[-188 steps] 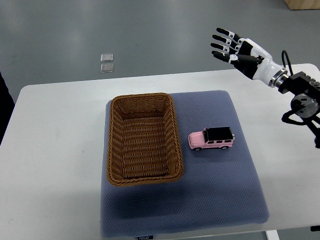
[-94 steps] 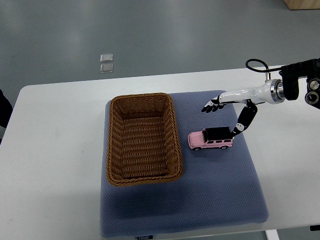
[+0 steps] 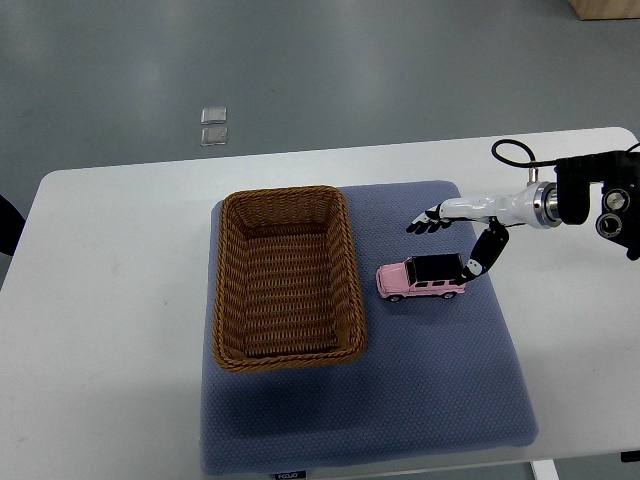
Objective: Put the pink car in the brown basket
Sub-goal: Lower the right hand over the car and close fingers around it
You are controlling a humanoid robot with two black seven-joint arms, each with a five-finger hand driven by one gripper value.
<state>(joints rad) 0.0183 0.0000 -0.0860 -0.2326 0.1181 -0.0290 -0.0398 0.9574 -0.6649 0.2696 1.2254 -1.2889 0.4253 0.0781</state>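
Note:
The pink car (image 3: 421,280), with a black roof, stands on the blue mat (image 3: 430,385) just right of the brown basket (image 3: 283,195). Nothing lies in the wicker basket. My right hand (image 3: 442,248) reaches in from the right edge and hovers over the car's far side. Its fingers (image 3: 424,220) stretch out flat beyond the car, while the thumb (image 3: 476,262) points down at the car's rear roof corner. The hand is open and holds nothing. Whether the thumb touches the roof is unclear.
The mat lies on a white table (image 3: 120,300) with bare surface left and right of it. Two small clear squares (image 3: 213,127) lie on the grey floor beyond the table. A dark shape (image 3: 5,222) shows at the left edge.
My right hand came down from high at the far right, turned palm down, and now spans the car. Over the last half second it sank slightly. The car and basket stayed put.

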